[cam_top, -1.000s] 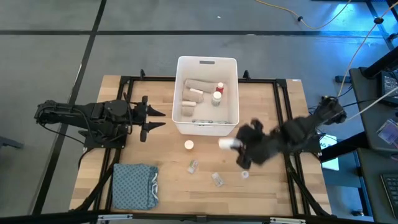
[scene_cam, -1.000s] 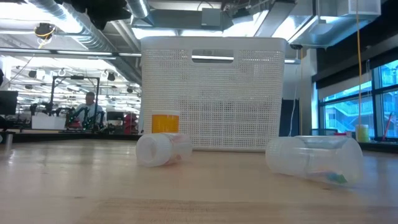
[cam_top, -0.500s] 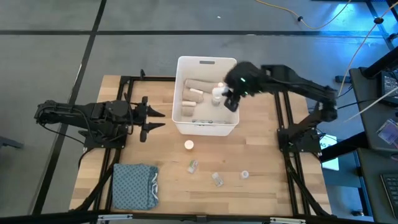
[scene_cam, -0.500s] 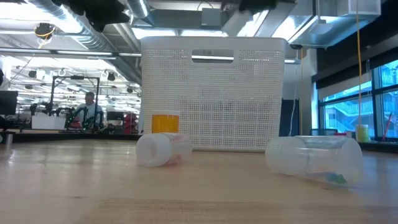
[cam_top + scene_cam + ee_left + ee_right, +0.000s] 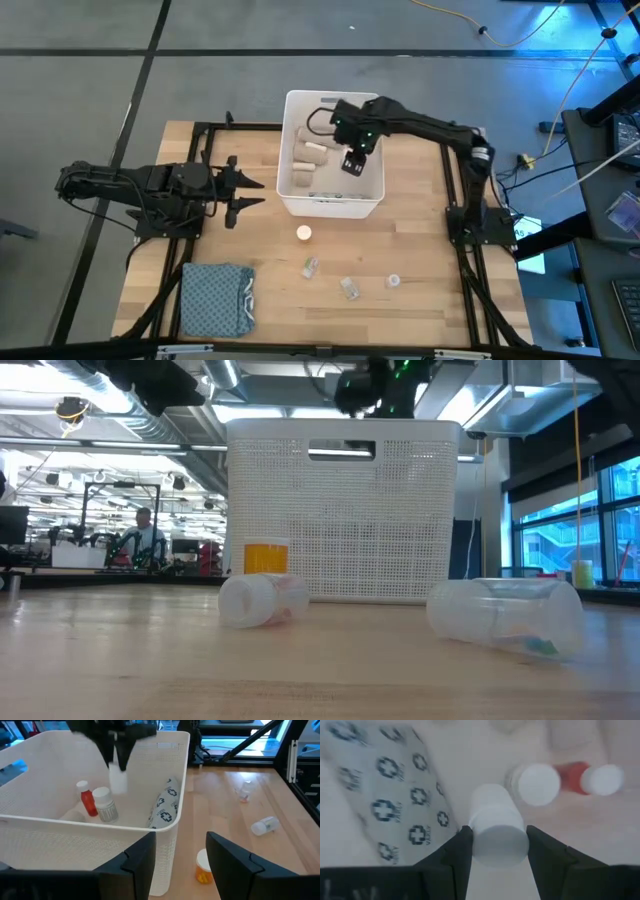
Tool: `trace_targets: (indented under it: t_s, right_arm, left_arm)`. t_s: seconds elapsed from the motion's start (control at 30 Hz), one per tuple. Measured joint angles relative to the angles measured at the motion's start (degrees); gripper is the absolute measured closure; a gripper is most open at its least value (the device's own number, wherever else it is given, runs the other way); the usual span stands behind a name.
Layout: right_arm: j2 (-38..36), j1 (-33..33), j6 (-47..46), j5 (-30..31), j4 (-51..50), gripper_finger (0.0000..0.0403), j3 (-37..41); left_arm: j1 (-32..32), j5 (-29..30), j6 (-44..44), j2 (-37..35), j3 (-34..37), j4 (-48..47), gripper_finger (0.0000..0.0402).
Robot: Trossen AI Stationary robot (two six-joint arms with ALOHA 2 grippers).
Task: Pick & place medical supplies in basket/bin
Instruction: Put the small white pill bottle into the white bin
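Right pincer (image 5: 495, 851) hung over the middle of the white basket (image 5: 372, 190), its two dark fingers closed about the sides of a small white bottle (image 5: 496, 827) with the bottle's pale end pointing down at the contents below. From the left wrist view the same bottle (image 5: 117, 776) dangled inside the rim, clear of the basket floor. Left pincer (image 5: 179, 865) waited well off to the side over the bench (image 5: 420, 310), jaws partly apart and holding nothing. My worry was the drop: released from that height, the bottle could strike the white-capped bottle (image 5: 535, 784) or the red bottle (image 5: 580, 777) standing right underneath, knock them over, or bounce against the wall; and a slip in the grip would send it down crooked. Lowering it first, toward the bare floor beside the grey packet printed with dark crosses (image 5: 395, 800), looked the safer course. The basket itself was a tall, perforated white tub with rounded corners and a slot handle (image 5: 342, 453) in one short side, sitting at the far middle of the bench. Beige bandage rolls (image 5: 306, 152) lay in it already. Outside it, an orange-bodied bottle with a white cap (image 5: 303, 233) and several clear vials (image 5: 349, 288) lay loose on the wood, near a folded blue-grey cloth (image 5: 215, 299), so plenty remained to collect.
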State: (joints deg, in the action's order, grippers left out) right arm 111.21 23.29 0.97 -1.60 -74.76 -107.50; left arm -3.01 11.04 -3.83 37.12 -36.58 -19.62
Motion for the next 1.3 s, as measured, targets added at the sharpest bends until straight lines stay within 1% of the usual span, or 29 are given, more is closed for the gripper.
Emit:
trace_targets:
  t_s: [0.2,0.37,0.7,1.03,1.3]
  right_arm:
    - [4.12,0.40,1.24,-0.01,-0.54,0.0242,0.02]
    - [6.16,0.40,1.27,-0.01,-0.37,0.0242,0.02]
    - [12.54,0.40,0.89,0.27,-0.06,0.0242,0.04]
    - [13.41,0.40,0.73,0.35,1.98,0.0238,0.04]
    - [13.41,0.40,0.76,0.19,2.21,0.0204,0.04]
  left_arm:
    - [0.00,0.01,0.03,-0.02,0.00,0.00,0.0235]
    - [0.00,0.01,0.01,-0.02,0.00,-0.16,0.0235]
    - [0.00,0.01,-0.01,-0.02,0.00,-0.76,0.0235]
    - [0.00,0.01,-0.01,-0.01,0.00,-2.08,0.0235]
    - [0.00,0.01,-0.03,0.00,0.00,-2.08,0.0235]
